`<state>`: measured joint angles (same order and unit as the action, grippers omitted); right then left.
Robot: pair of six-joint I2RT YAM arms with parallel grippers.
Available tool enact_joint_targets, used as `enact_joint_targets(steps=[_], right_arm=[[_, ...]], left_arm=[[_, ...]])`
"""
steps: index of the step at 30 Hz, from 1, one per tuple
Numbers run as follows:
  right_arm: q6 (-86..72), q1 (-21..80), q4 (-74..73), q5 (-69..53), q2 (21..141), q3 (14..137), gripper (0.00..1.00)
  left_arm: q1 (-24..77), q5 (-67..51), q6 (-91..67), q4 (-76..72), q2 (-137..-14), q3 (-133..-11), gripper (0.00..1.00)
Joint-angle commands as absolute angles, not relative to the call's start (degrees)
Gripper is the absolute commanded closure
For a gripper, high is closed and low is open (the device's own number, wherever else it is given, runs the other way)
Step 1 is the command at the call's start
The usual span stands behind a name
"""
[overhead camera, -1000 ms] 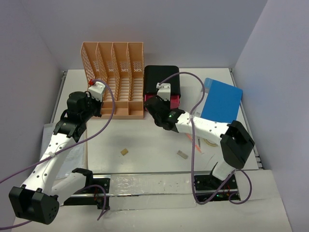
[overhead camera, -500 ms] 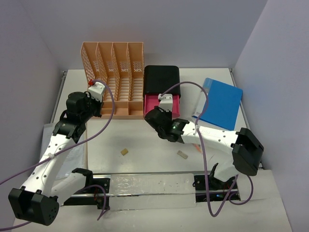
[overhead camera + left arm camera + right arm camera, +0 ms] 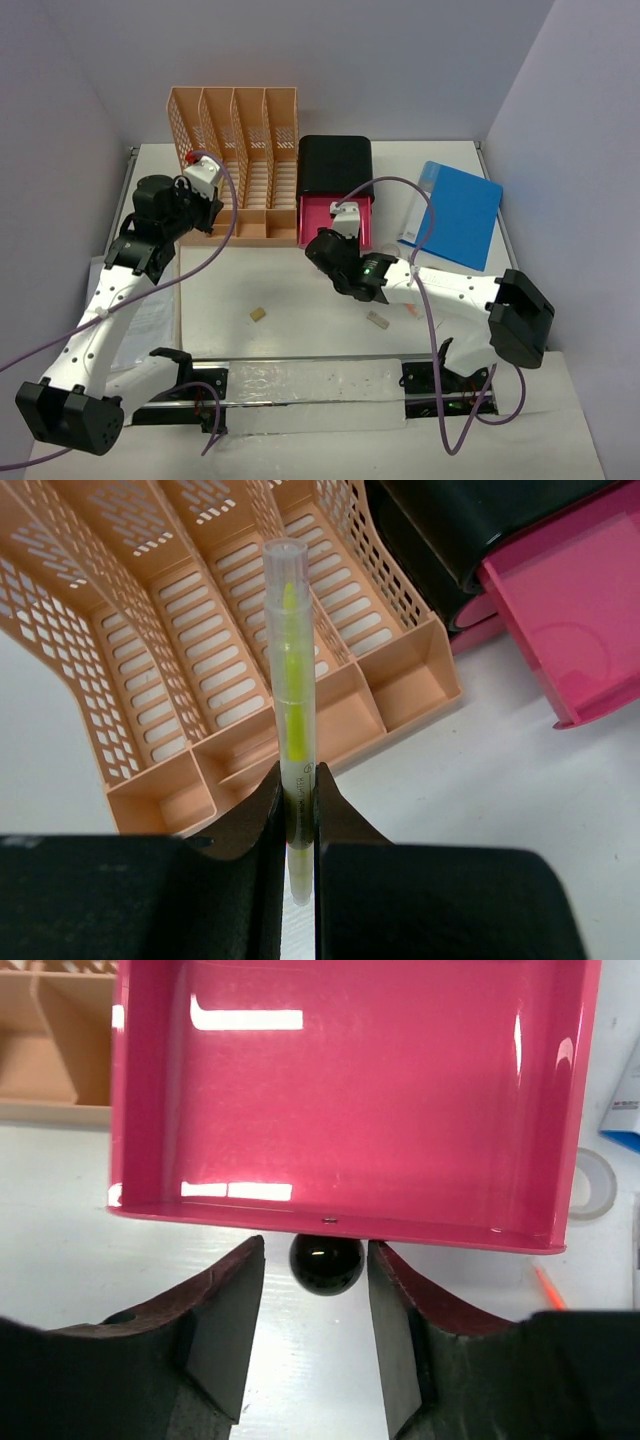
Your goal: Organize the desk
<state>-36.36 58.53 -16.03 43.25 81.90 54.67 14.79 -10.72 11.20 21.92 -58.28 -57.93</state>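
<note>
Item: counter (image 3: 300, 290), white, lying beneath both claws and carrying all that follows. Left claw (image 3: 297, 780): closed tight on the lower end of a clear highlighter (image 3: 289, 650) with a yellow-green core, its barrel standing out ahead of the claw toward the peach file rack (image 3: 200, 680) just beyond. Right claw (image 3: 315, 1250): jaws parted and gripping nothing, with the black knob (image 3: 326, 1263) of the pulled-out pink drawer (image 3: 350, 1100) between them and a slim gap on each side. Hazards, as judged: the end-held highlighter may pivot or slip if its tip strikes the rack's lattice; a skewed retreat could catch the knob and drag the drawer; both arms may collide if the left one also nears the drawer.
</note>
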Motion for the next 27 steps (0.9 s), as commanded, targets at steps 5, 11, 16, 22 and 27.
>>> enact_joint_targets(steps=[5, 11, 16, 22, 27], right_arm=[[-35.0, 59.2, -12.7, 41.0, 74.1, 52.4, 0.37], [-33.5, 59.2, -15.4, 36.1, 67.0, 51.1, 0.34], [-35.3, 58.1, -21.1, 35.4, 59.3, 49.6, 0.33], [-40.8, 50.6, -29.2, 32.8, 50.3, 46.2, 0.32], [-42.5, 45.5, -32.7, 32.0, 44.9, 43.2, 0.32]], left_arm=[[15.8, -16.0, 10.4, 24.4, -61.3, -65.5, 1.00], [24.5, -13.4, 11.1, 27.7, -67.9, -75.3, 1.00], [33.9, -9.4, 13.3, 32.1, -76.7, -86.0, 1.00], [47.5, -4.6, 16.7, 32.4, -89.7, -94.6, 1.00], [52.5, -3.1, 19.3, 31.8, -98.0, -97.5, 1.00]])
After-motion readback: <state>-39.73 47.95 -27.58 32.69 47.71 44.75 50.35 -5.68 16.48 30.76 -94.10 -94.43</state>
